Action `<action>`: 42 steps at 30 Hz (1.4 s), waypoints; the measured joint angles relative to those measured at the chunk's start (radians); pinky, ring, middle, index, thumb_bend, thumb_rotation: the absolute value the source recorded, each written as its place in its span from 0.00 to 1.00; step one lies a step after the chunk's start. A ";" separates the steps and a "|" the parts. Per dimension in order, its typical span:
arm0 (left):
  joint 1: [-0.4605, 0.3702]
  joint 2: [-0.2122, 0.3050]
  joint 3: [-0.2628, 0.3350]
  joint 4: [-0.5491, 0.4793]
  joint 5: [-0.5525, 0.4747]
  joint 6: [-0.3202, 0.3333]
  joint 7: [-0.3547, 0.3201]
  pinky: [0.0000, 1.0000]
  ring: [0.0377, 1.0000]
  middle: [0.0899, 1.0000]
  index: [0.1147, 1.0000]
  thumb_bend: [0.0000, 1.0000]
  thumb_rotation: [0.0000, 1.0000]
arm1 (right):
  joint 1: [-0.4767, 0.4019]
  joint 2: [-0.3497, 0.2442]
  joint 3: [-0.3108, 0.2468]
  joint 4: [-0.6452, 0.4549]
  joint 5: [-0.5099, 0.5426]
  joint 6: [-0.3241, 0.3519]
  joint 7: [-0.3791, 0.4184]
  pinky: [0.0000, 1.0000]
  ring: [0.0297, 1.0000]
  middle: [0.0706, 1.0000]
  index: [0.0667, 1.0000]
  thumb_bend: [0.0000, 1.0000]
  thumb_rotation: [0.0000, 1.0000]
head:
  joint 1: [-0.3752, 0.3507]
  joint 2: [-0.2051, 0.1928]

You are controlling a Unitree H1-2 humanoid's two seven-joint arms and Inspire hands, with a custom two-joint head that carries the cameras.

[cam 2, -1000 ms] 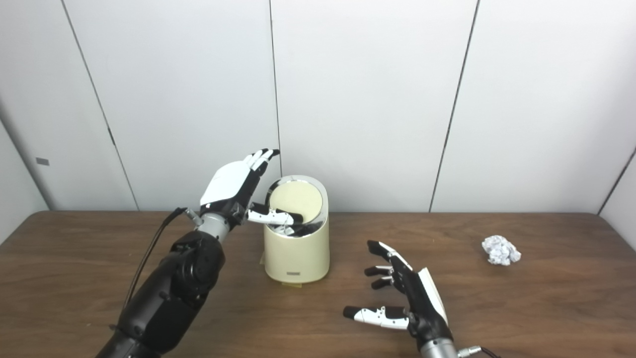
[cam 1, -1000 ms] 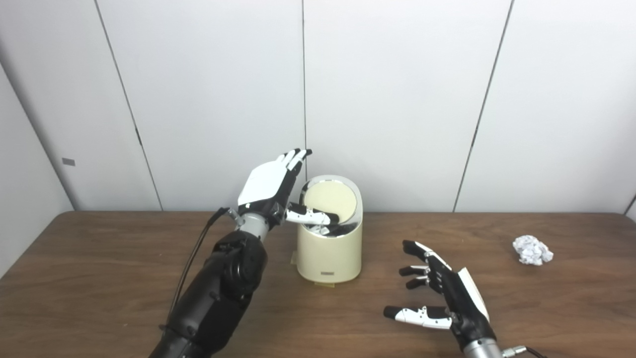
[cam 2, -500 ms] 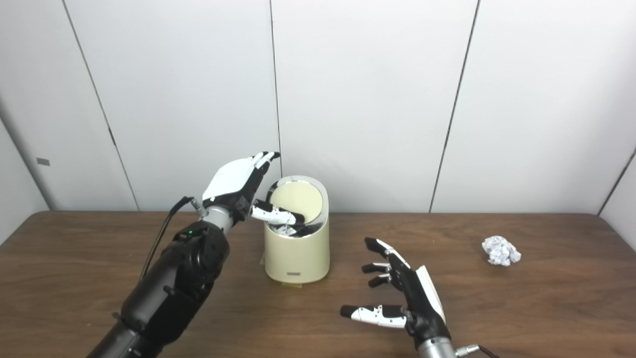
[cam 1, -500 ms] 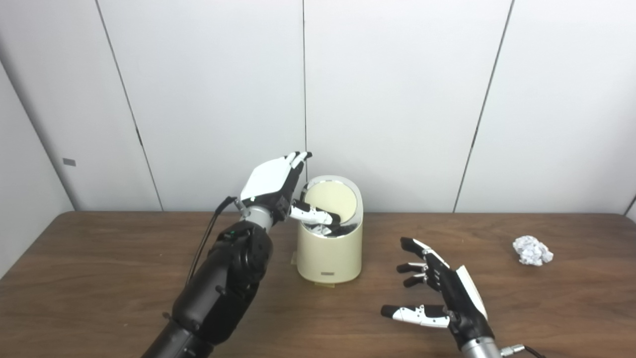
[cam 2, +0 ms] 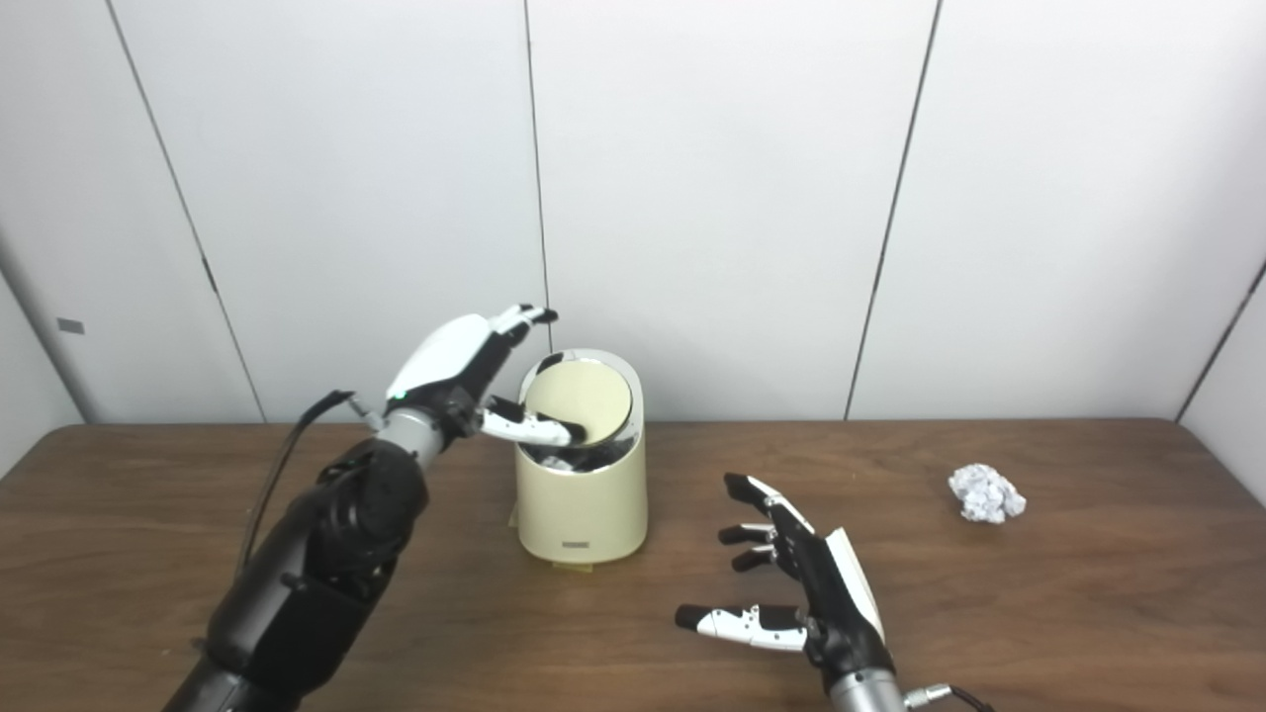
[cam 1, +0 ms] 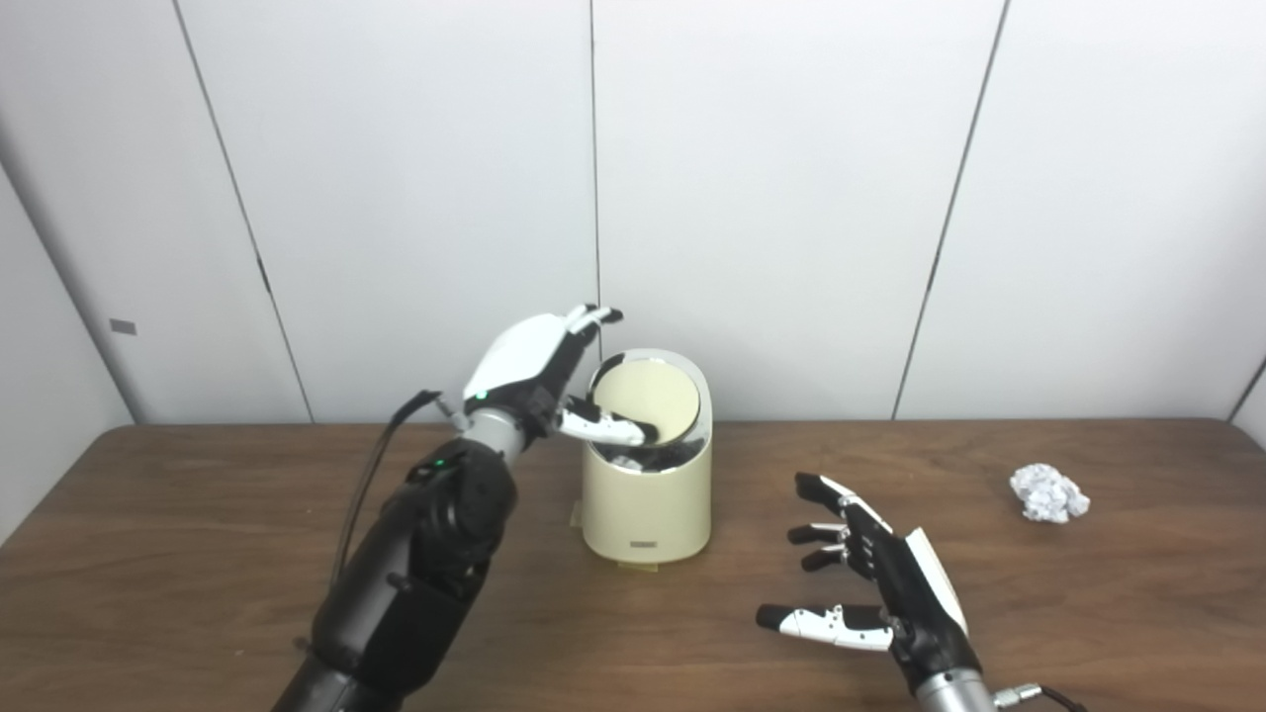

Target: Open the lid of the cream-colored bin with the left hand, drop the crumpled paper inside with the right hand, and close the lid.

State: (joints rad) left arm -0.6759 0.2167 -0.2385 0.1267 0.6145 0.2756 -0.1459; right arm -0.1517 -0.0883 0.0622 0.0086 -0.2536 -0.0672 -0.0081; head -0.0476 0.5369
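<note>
While the left hand [cam 1: 529, 361] pushes the lid [cam 1: 645, 400] of the cream-colored bin [cam 1: 647, 494] with its thumb, fingers spread and gripping nothing, it should press until the lid pops up, then release it. Right hand [cam 1: 875, 583] hovers open and empty; the crumpled paper [cam 1: 1048, 492] lies on the table [cam 1: 198, 554], well apart to its right.

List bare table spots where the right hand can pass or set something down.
Bare wood lies between the right hand and the crumpled paper, and along the front edge below the bin. It is crowded left of the bin, where the left hand reaches its lid.
</note>
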 measured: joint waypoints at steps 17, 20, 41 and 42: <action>0.194 -0.050 0.246 -0.068 -0.414 -0.321 0.155 0.78 0.91 0.93 0.95 0.70 0.22 | -0.002 -0.003 -0.002 0.005 -0.005 -0.002 -0.003 0.56 0.66 0.83 0.83 0.78 0.16 | 0.008 -0.005; 0.261 -0.053 0.256 -0.071 -0.467 -0.322 0.139 0.76 0.89 0.91 0.93 0.73 0.20 | -0.002 -0.002 -0.003 0.006 -0.006 -0.002 -0.004 0.56 0.66 0.83 0.83 0.78 0.15 | 0.008 -0.003; 0.464 -0.125 0.269 0.052 -0.501 -0.536 0.191 0.57 0.68 0.73 0.82 0.74 0.14 | -0.007 -0.023 -0.015 0.020 -0.004 -0.006 -0.002 0.56 0.66 0.82 0.84 0.78 0.16 | -0.034 -0.031; 0.464 -0.125 0.264 0.054 -0.500 -0.538 0.188 0.56 0.68 0.73 0.82 0.74 0.13 | -0.009 -0.029 -0.018 0.019 -0.005 -0.005 -0.002 0.56 0.65 0.81 0.84 0.78 0.16 | -0.067 -0.040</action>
State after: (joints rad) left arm -0.2119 0.0919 0.0256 0.1812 0.1145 -0.2621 0.0421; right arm -0.1604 -0.1178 0.0445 0.0277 -0.2591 -0.0727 -0.0101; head -0.1147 0.4971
